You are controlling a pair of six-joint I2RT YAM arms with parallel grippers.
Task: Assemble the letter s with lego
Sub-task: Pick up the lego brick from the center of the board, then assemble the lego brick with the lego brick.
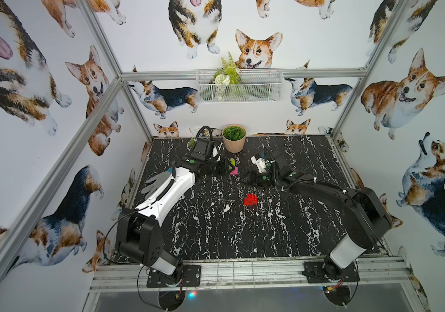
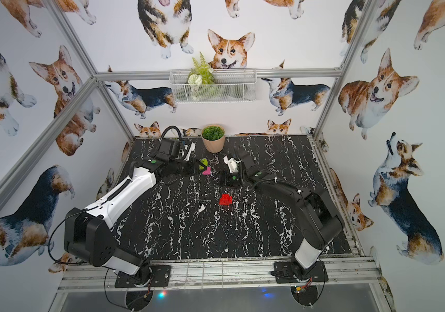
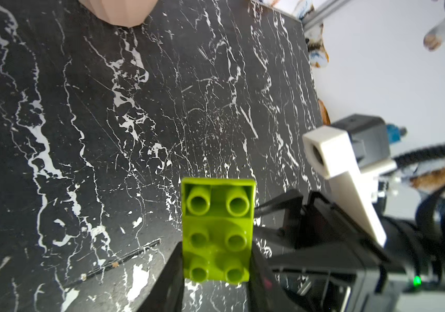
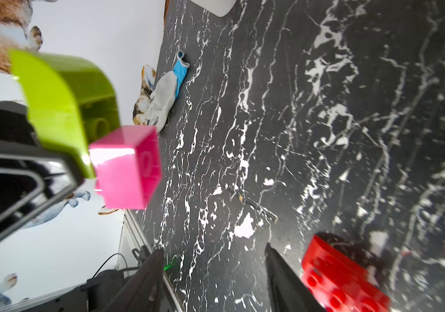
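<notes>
My left gripper [image 1: 228, 168] [image 3: 216, 270] is shut on a lime green lego brick [image 3: 217, 232] [image 1: 232, 161], held above the black marble table [image 1: 216, 229]. A magenta pink brick [image 4: 126, 167] [image 1: 234, 171] is joined to the green one's near end. A cluster of joined red bricks [image 1: 251, 200] [image 2: 226, 200] [image 4: 343, 278] lies on the table, nearer the front. To the right of the held bricks, my right gripper [image 1: 246, 178] [image 4: 213, 248] stands open and empty, facing them, with the red cluster just beside one finger. No letter s is in view; the lego forms two separate groups.
A beige plant pot [image 1: 233, 140] [image 2: 213, 140] stands at the table's back edge, just behind the held bricks. A grey and blue glove [image 1: 156, 182] [image 4: 163, 100] lies at the left edge. A wire basket [image 1: 239, 85] hangs on the back wall.
</notes>
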